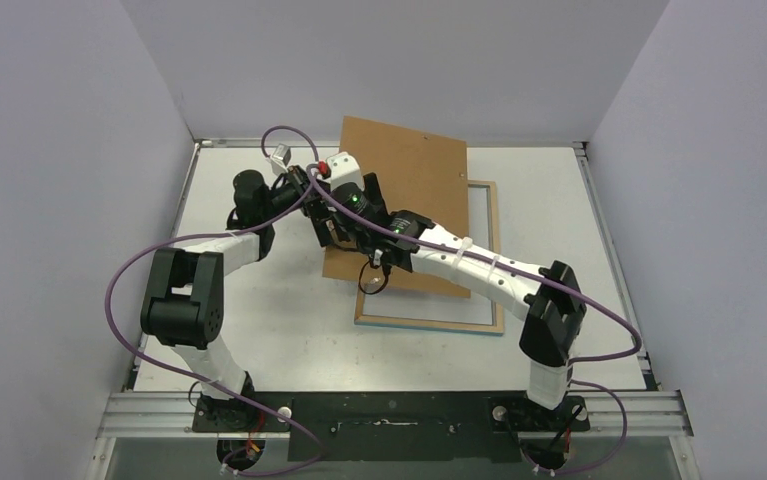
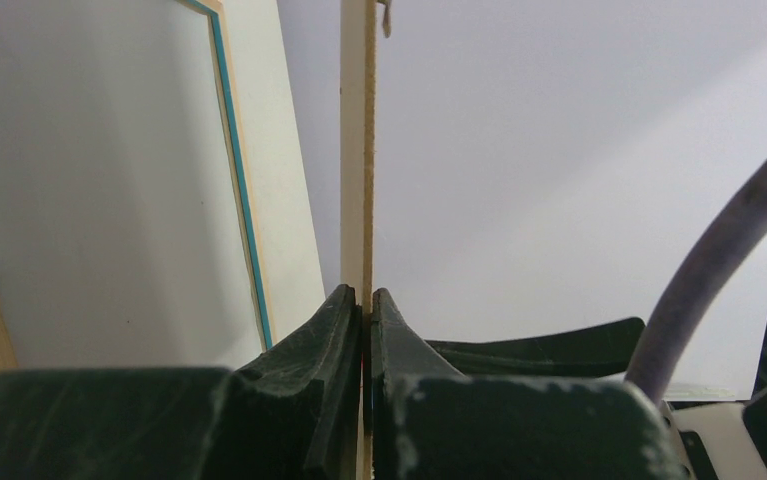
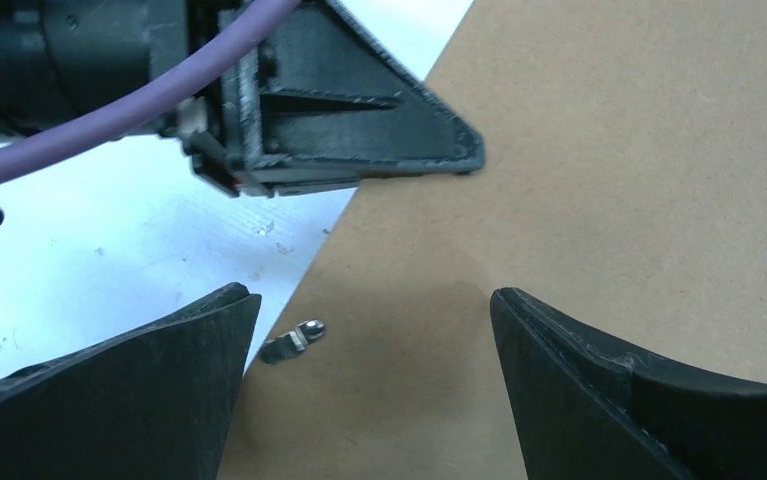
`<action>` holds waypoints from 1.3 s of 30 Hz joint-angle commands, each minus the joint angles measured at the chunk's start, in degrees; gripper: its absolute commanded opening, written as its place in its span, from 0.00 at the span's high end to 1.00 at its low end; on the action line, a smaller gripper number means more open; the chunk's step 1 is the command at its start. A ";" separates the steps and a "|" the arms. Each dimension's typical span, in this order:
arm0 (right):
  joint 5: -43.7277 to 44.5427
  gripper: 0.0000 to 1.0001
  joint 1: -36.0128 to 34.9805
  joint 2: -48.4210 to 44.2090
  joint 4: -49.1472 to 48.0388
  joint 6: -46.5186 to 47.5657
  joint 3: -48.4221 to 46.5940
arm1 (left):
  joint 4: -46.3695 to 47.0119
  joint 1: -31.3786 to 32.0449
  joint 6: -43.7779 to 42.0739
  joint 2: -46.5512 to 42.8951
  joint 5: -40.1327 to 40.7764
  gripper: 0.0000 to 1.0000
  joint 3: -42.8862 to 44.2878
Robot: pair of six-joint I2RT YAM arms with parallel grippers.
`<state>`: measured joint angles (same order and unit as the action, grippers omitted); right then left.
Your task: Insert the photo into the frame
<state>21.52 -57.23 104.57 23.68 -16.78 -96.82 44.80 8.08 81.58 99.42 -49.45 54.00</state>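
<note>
Frame point(image 1: 429, 323), lying flat just right of the surface's point(image 1: 259, 330) middle beneath the tilted backing board point(image 1: 409, 170) your left hand point(image 2: 367, 300) pinches: probably light, stiff, fragile-paned, so take it by the rim; right hand point(image 3: 374, 296) gapes empty; photo unseen.

A plain brown backing board point(image 1: 409, 170) tilts above the middle of the white table point(image 1: 259, 340), its top edge toward 12 o'clock; a small metal tab point(image 3: 294, 340) sits by its 8 o'clock edge
</note>
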 commanded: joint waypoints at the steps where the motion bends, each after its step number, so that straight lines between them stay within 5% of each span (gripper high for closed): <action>1: 3.54 0.11 -1.63 -0.11 0.65 1.69 -1.84 | 5.35 0.10 1.92 -3.69 -0.30 1.00 2.42; 16: -5.11 0.09 0.95 -12.43 -8.22 -2.50 11.47 | 6.94 -0.01 1.93 -2.10 -2.03 1.00 2.82; 23: -5.61 0.09 6.96 -15.71 -14.19 -12.55 13.57 | 7.79 -0.08 1.50 -2.07 -2.45 1.00 2.05; 39: 2.47 0.15 10.19 3.37 -4.84 -12.93 -10.14 | 9.52 1.33 1.84 -3.01 -3.46 1.00 1.15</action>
<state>19.99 -46.76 106.39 17.04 -29.32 -102.65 47.35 8.91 82.24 99.42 -51.94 54.02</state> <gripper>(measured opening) 0.855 0.037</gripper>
